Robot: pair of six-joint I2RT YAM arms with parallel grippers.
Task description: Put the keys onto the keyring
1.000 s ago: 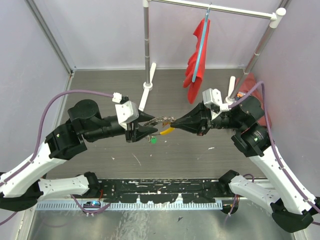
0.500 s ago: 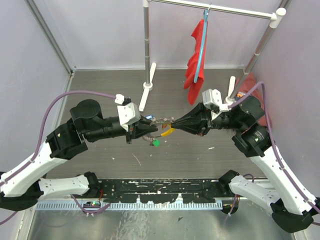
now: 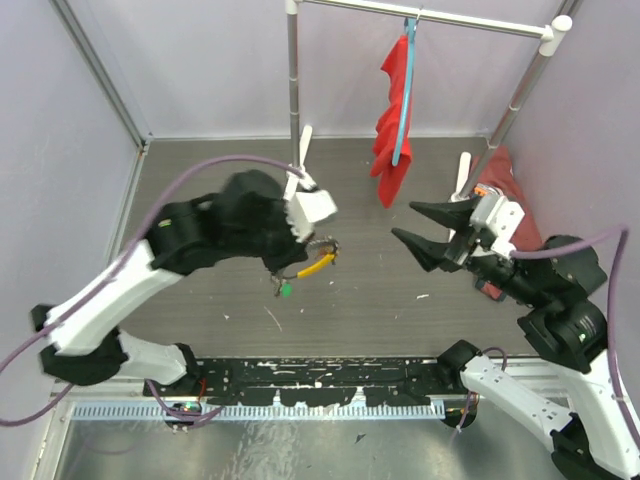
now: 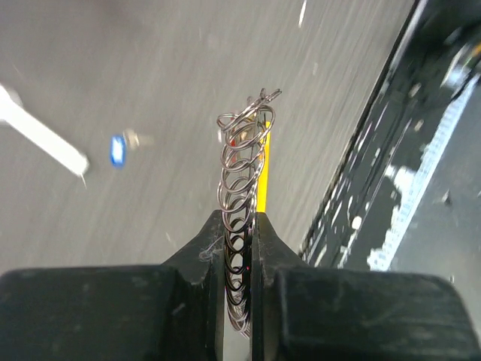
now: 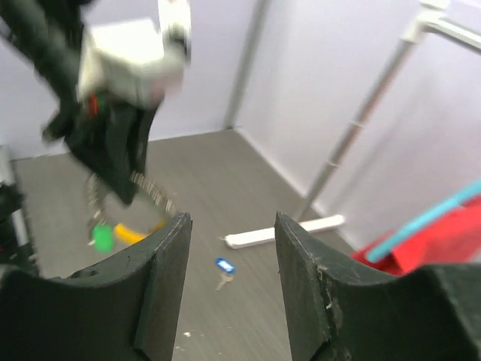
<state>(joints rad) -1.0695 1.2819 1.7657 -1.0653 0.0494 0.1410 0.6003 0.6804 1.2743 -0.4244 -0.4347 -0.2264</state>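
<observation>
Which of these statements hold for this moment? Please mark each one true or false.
1. The left gripper is shut on the keyring. True.
2. The right gripper also grips the keyring. False: its jaws stand open and empty, well apart from the ring.
3. A blue-tagged key lies on the table, off the keyring. True.
4. The green tag lies on the table beside the blue-tagged key. False: it hangs below the keyring that the left gripper holds up.
</observation>
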